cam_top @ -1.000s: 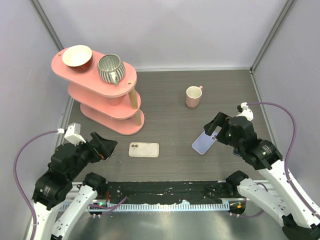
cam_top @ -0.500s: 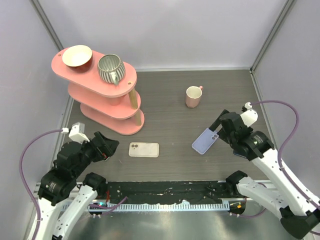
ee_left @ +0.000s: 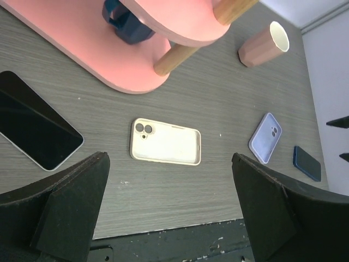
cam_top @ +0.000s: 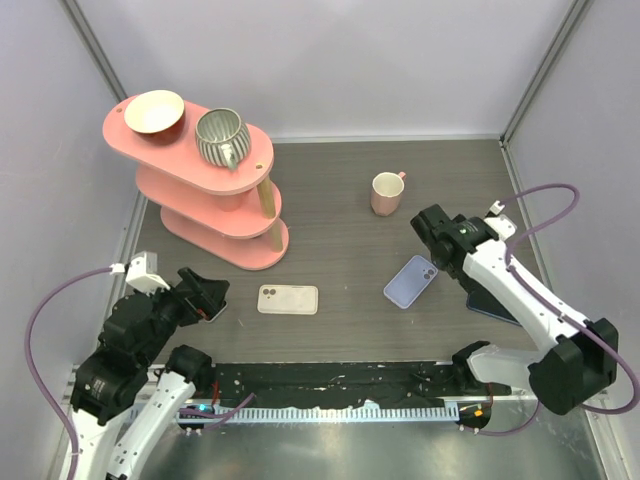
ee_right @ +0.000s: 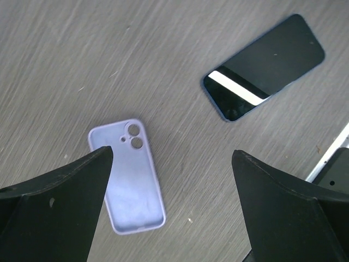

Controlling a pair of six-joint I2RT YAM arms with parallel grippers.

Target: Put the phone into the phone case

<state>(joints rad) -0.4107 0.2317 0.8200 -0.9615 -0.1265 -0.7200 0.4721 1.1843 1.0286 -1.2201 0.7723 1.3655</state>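
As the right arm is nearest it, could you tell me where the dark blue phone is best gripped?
Take the dark blue phone across its two long edges, near mid-length, with the right gripper coming straight down. It lies flat, screen up, on the table, clear of the lavender case, so only its thin sides offer a hold.

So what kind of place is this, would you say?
Probably a robot lab test cell: plain panel walls enclose a table, two arms are mounted at its near edge, and the props look staged: a pink tiered shelf, a mug, a lilac phone case.
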